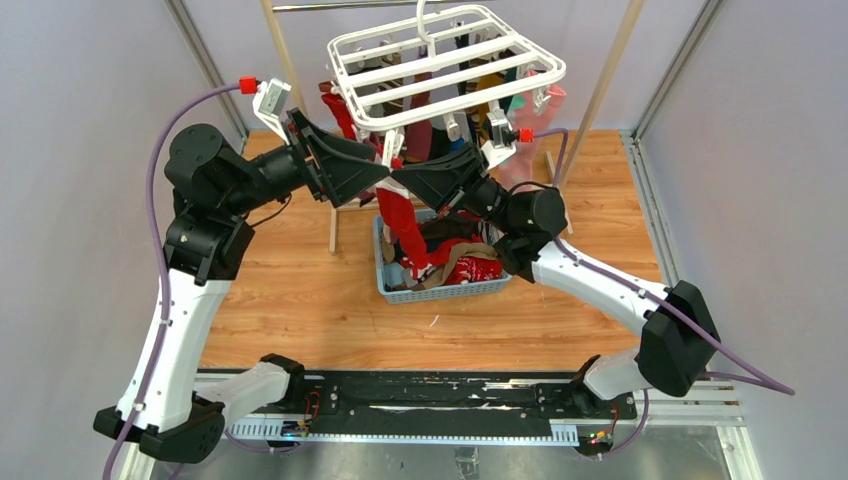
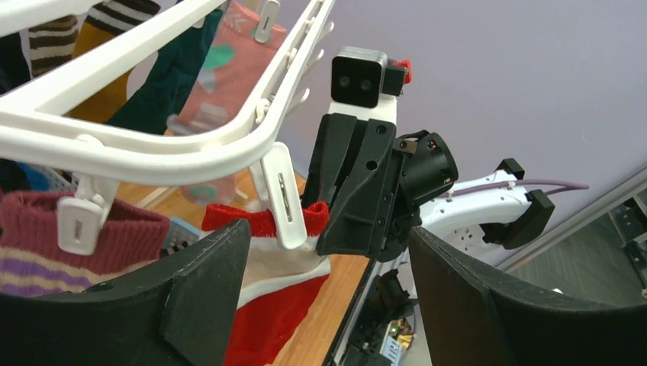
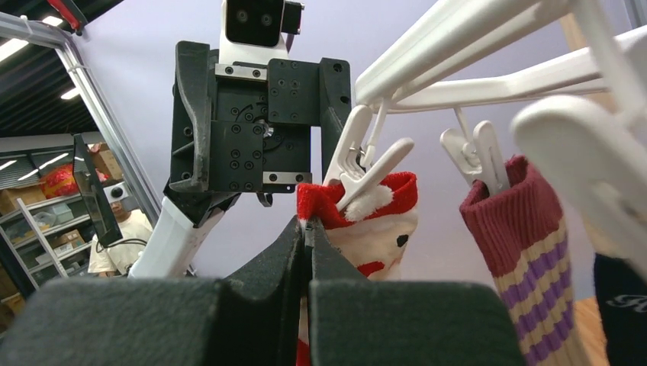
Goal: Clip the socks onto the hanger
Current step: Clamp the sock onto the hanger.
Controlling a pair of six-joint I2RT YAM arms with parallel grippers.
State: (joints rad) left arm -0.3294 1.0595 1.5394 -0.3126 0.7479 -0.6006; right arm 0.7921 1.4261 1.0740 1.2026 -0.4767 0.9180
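Note:
The white hanger [image 1: 445, 65] hangs from a rail at the back, with several socks clipped under it. A red sock with a white band [image 1: 408, 228] hangs from a clip [image 2: 281, 194] at the hanger's near edge, down into the basket. My right gripper [image 3: 309, 225] is shut on the edge of this sock's [image 3: 385, 229] red cuff, right beside the clip [image 3: 366, 179]. My left gripper [image 2: 328, 232] is open and empty, its fingers [image 2: 198, 297] on either side of the sock [image 2: 275, 305], just short of it. The two grippers nearly meet in the top view [image 1: 390, 176].
A blue mesh basket [image 1: 440, 292] holding more socks sits on the wooden table under the hanger. A maroon sock with purple stripes [image 3: 519, 236] hangs on the neighbouring clip. Wooden stand poles [image 1: 600, 90] rise behind, and grey walls close in both sides.

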